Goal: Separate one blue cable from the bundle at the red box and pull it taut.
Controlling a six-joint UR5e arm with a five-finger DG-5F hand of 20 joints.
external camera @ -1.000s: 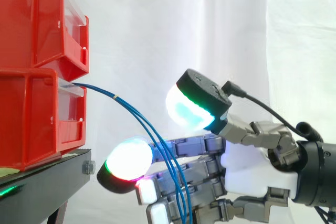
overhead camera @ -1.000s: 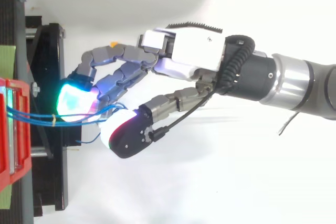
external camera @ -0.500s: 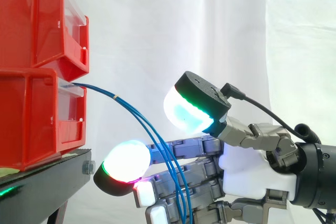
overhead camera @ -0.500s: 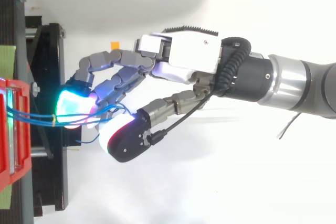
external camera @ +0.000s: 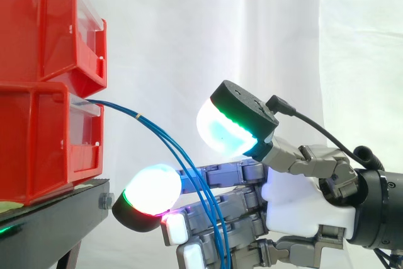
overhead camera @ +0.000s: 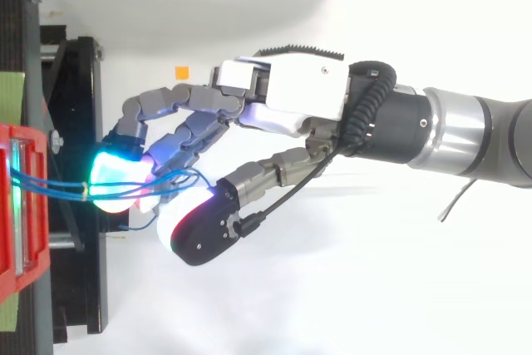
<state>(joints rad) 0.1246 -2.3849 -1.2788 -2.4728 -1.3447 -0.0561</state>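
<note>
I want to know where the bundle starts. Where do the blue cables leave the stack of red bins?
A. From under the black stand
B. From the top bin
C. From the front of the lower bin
C: in the side view the blue cables come out at the top front edge of the lower red bin and arc down to the right.

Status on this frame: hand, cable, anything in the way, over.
Hand open, thumb above the fingers, not pinching. Blue cables slack, drooping from lower red bin across the fingers; none singled out. No obstruction seen.
</note>
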